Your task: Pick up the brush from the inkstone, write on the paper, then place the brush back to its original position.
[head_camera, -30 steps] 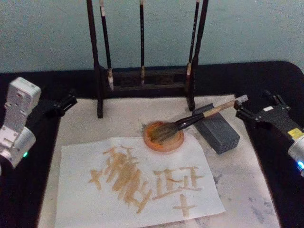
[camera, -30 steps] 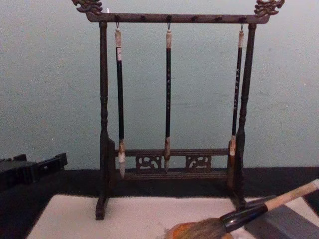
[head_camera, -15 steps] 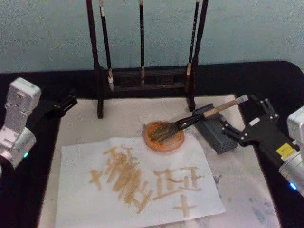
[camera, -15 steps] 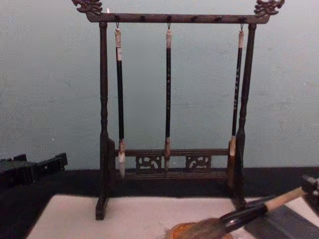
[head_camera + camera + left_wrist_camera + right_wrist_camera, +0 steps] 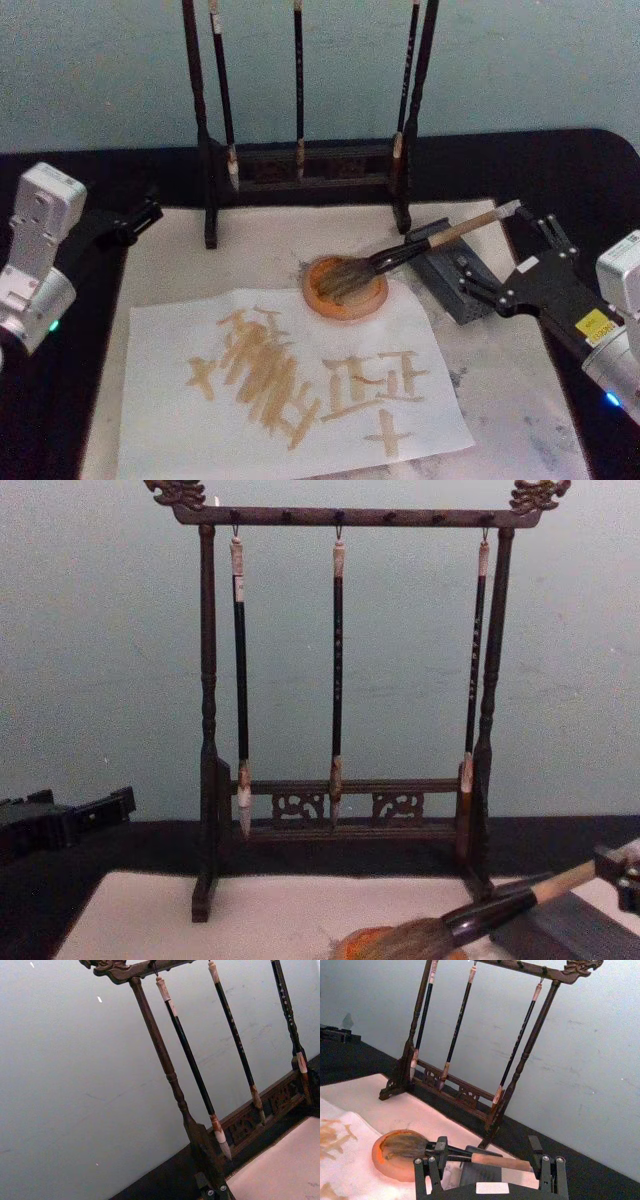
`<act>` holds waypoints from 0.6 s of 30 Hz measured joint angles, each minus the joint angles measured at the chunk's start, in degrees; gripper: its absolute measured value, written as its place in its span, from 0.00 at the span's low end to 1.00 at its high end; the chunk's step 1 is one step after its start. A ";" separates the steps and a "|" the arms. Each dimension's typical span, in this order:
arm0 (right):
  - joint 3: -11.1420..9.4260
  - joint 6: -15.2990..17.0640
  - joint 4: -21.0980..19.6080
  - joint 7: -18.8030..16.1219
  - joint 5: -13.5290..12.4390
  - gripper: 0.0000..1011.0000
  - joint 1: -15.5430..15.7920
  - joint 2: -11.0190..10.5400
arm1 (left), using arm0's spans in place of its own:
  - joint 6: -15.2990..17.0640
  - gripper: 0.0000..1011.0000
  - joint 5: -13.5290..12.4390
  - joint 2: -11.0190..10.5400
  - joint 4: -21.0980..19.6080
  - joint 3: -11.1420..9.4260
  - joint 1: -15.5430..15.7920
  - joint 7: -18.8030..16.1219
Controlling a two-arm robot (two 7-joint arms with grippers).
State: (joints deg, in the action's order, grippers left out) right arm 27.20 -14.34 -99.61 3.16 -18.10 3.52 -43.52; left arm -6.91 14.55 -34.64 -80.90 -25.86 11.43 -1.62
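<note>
Closing in on the brush, the right gripper now has its fingers spread wide on either side of the pale tan handle, where a second ago it sat well off to the right of the inkstone and half a second ago it was only nearing the grey block. The right wrist view shows the handle lying across the gap between the fingers, untouched by either. That points to the pick-up being about to begin; nothing is grasped yet.

The brush has not moved: its bushy bristles rest in the inkstone and its handle leans up to the right over the grey block. The paper lies just in front of the inkstone and already carries tan strokes, so whether fresh writing is due cannot be judged from this alone.

The left gripper stays parked far left of the inkstone, by the foot of the brush rack; its finger state cannot be told.

Counted: one large brush, one orange inkstone, one grey block, one sheet of paper, one brush rack behind the inkstone, and three slim brushes hanging from it.
</note>
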 joint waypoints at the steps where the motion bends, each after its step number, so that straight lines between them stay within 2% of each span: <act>1: -0.02 0.04 0.03 0.01 -0.08 1.00 -0.03 0.00 | 0.00 0.99 0.00 0.00 0.00 0.00 0.00 0.00; 18: -0.17 0.29 0.19 0.12 -0.46 1.00 -0.17 0.07 | 0.00 0.99 0.00 0.00 0.00 0.00 0.00 0.00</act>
